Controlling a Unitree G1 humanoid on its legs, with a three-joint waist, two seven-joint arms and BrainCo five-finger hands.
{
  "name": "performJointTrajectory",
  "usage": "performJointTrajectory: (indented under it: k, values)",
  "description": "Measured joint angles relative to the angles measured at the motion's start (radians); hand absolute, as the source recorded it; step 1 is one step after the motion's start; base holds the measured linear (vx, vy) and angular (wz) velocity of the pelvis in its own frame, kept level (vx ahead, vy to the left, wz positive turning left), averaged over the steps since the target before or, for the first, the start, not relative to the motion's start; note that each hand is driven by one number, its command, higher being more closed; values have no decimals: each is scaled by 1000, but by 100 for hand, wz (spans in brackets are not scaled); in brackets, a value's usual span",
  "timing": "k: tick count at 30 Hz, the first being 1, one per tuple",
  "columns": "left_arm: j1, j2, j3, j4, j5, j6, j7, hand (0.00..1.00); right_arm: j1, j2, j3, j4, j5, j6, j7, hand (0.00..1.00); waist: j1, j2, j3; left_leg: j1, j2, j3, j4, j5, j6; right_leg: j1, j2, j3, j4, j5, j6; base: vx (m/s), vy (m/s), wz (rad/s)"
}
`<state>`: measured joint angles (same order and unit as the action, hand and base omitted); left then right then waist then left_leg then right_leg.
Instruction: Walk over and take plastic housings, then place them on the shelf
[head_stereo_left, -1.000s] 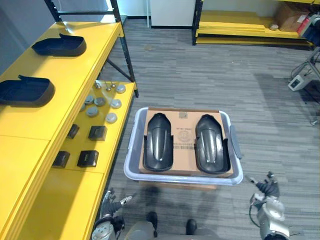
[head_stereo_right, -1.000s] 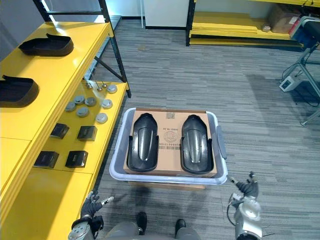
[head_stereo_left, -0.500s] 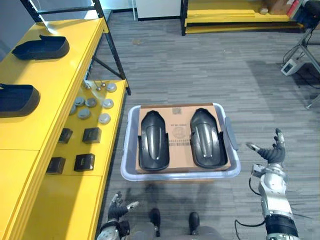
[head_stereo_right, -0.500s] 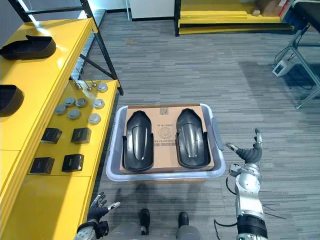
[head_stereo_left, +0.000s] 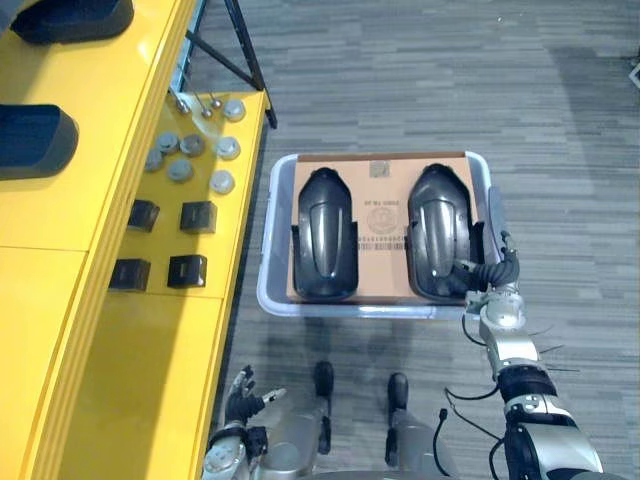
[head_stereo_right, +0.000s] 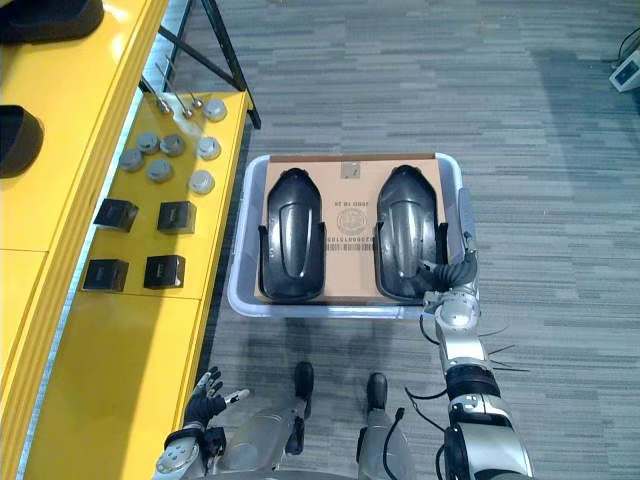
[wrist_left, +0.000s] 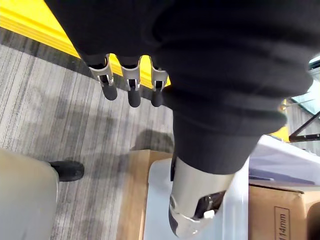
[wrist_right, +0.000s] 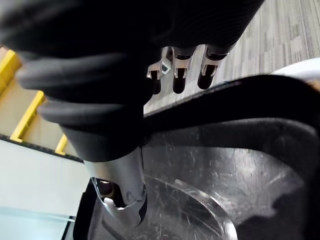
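Showing the right hand (head_stereo_left: 492, 278) at the near corner of the grey bin (head_stereo_left: 272, 298), on the bin's side away from the yellow shelf (head_stereo_left: 60, 240). Inside the bin a cardboard sheet (head_stereo_left: 380, 215) carries two black plastic housings lying side by side and apart from each other: the shelf-side housing (head_stereo_left: 323, 235) and the outer housing (head_stereo_left: 440, 230). The right hand rests at the near end of the outer housing. In its wrist view the fingers (wrist_right: 181, 75) reach nearly straight past the housing's edge and the thumb (wrist_right: 122, 192) lies over its glossy surface, so the hand straddles the edge, spread and not clamped. The left hand (head_stereo_left: 243, 385) hangs nearer than the bin, off its shelf-side corner, fingers (wrist_left: 131, 85) straight, holding nothing. Beside the bin, the shelf's lower tier bears small black boxes (head_stereo_left: 188, 270) and, farther along, round grey discs (head_stereo_left: 190, 160). The upper tier, beyond these from the bin, bears two more dark housings (head_stereo_left: 35, 140)
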<state>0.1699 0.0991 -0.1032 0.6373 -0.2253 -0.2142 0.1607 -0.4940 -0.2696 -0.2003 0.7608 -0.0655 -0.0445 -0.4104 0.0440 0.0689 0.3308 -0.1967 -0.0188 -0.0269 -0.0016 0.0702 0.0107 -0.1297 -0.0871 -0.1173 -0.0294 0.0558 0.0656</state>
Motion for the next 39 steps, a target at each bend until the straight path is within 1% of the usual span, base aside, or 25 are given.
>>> performJointTrajectory:
  k: [1, 3, 6, 11, 16, 18, 23, 25, 26, 28, 30, 31, 33, 34, 35, 38, 39]
  values:
    - [-4, 0, -7, -1, 0, -4, 5, 0, -21, 0, -15, 35, 21, 9, -6, 100, 1, 0, 11, -2, -1, -5, 0, 3, 1, 0, -1, -6, 0, 1, 0, -12, 3, 19]
    - [-5, -1, -14, -1, 0, -4, 17, 0, -46, -1, -37, 68, 48, 13, -17, 100, 1, 0, 27, -4, -3, -11, 0, 5, 2, 1, -1, -12, 0, 1, 0, -9, 11, 11]
    - [-7, -1, -15, 0, -3, -4, 19, 0, -70, -8, -59, 90, 75, 10, -35, 100, 1, 0, 43, -6, -3, -16, -4, 9, 3, 1, -1, -16, 0, 1, 0, -9, 9, 6]
    - [-16, -1, -16, 0, -10, -4, 20, 0, -71, -21, -62, 90, 105, 4, -27, 100, -1, 0, 43, 1, -7, -15, -35, 26, -1, -8, 1, -14, 0, 2, -3, 1, 0, -1]
    - [-18, -1, -22, 0, -10, -4, 19, 0, -62, -21, -61, 82, 114, -2, -23, 100, -1, 0, 43, 25, -1, -2, -45, 26, -1, 4, 6, -2, 0, 4, -5, 3, -6, -8]
    - [-18, -1, -25, -2, -10, -3, 18, 0, -44, -19, -60, 48, 115, -1, -22, 100, -1, 0, 43, 36, 1, 0, -55, 28, -3, 9, 7, 2, 0, 3, -5, 4, -4, -7]
    - [-10, -1, -25, -58, -9, 7, 15, 0, 120, 22, -60, -167, 93, 13, -24, 100, -1, -3, 42, 61, 1, -4, -65, 28, -3, 32, 5, -1, 0, 1, -2, 6, 0, 1]
    - [-2, -1, -25, -120, -7, 10, 14, 0, 202, 35, -71, -297, 64, 14, -27, 100, -7, -4, 33, 70, 0, -10, -68, 29, -2, 42, 1, -9, 0, -2, 2, 11, 3, 8]
    - [4, -1, -25, -140, -7, 10, 14, 0, 221, 38, -76, -329, 56, 14, -27, 100, -8, -4, 28, 70, -1, -14, -69, 29, -1, 43, 0, -12, 0, -3, 3, 14, 3, 17]
    - [16, -1, -24, -189, -7, 10, 13, 0, 265, 41, -80, -402, 39, 13, -32, 100, -27, -4, 4, 72, -5, -28, -70, 32, 3, 51, -4, -21, -1, -5, 6, 24, 2, 18]
    - [48, 4, -20, -296, -7, 11, 13, 0, 304, 80, -82, -493, 6, 11, -46, 100, -29, -18, -31, 89, -3, -28, -82, 32, 3, 63, -4, -19, -1, -14, 5, 14, -1, 2]
    - [55, 3, -21, -325, -7, 11, 13, 0, 318, 88, -83, -518, -6, 10, -46, 100, -29, -20, -41, 94, -2, -29, -87, 32, 3, 66, -4, -21, -1, -16, 4, 24, -24, 3]
    - [65, 2, -19, -447, -7, 9, 14, 0, 350, 116, -82, -590, -58, 0, -49, 100, -29, -28, -71, 104, -2, -39, -91, 30, 0, 79, -4, -32, 0, -27, 5, 19, -28, 13]
    - [71, 1, -17, -486, -6, 9, 14, 0, 354, 124, -82, -608, -69, 0, -50, 100, -32, -29, -77, 106, -3, -44, -91, 30, 1, 82, -4, -42, 2, -29, 3, 18, -29, 19]
    - [76, 0, -14, -567, -6, 7, 14, 0, 367, 135, -79, -650, -95, -1, -58, 100, -33, -31, -82, 113, -3, -51, -91, 31, 2, 92, -4, -49, 3, -33, 3, 22, -27, 19]
    - [84, -7, -5, -749, -4, -10, 18, 0, 375, 165, -49, -746, -166, -3, -68, 100, -30, -37, -111, 119, -3, -56, -91, 31, 2, 100, -4, -60, 3, -38, 2, 26, -22, 9]
    - [78, -15, -4, -808, -4, -16, 20, 0, 374, 167, -28, -780, -184, -6, -70, 100, -30, -37, -112, 126, -4, -59, -91, 32, 2, 111, -5, -65, 0, -38, 2, 30, -23, 8]
